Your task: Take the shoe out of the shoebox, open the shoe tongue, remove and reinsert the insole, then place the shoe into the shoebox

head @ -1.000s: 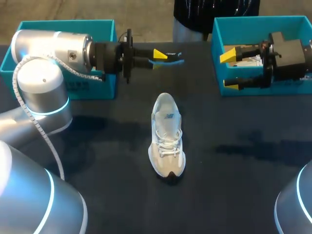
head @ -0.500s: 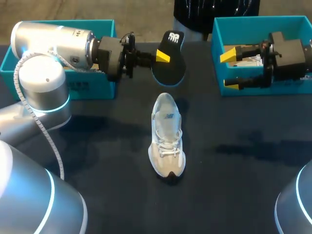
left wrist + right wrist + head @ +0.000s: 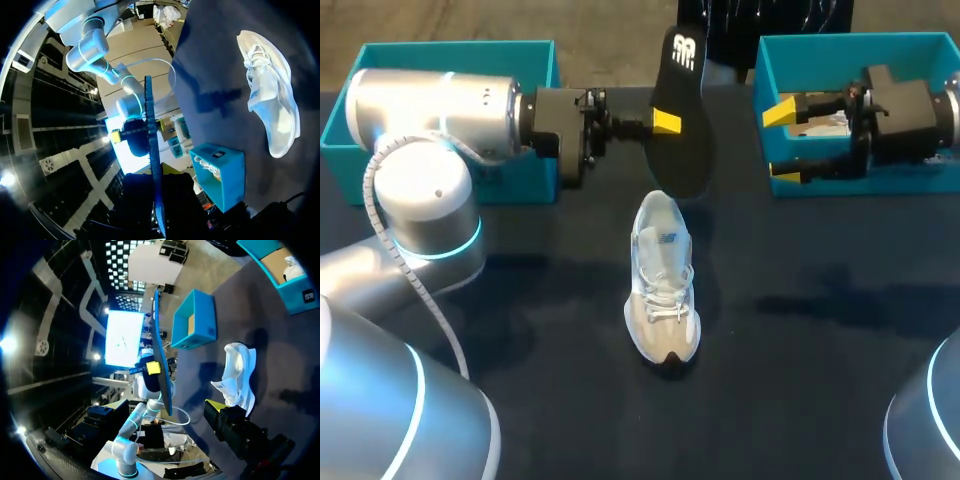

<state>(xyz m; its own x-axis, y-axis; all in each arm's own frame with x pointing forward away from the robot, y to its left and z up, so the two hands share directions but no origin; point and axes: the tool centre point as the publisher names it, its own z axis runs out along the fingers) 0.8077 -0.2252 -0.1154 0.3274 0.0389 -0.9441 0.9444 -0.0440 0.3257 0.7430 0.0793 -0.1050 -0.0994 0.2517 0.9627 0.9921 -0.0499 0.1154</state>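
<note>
1. Insole [image 3: 678,110] hangs roughly flat above the heel of the shoe [image 3: 663,290], apparently clamped by the left gripper [image 3: 665,124], though one finger is hidden behind it.
2. The shoe sits upright on the table [image 3: 800,380], toe toward the robot.
3. The right gripper [image 3: 782,142] hangs over the right shoebox [image 3: 850,45], fingers spread, holding nothing.

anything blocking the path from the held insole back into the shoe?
Nothing visible. The insole, in the left gripper, hangs above the heel end of the shoe; the right gripper sits aside at the shoebox.
</note>
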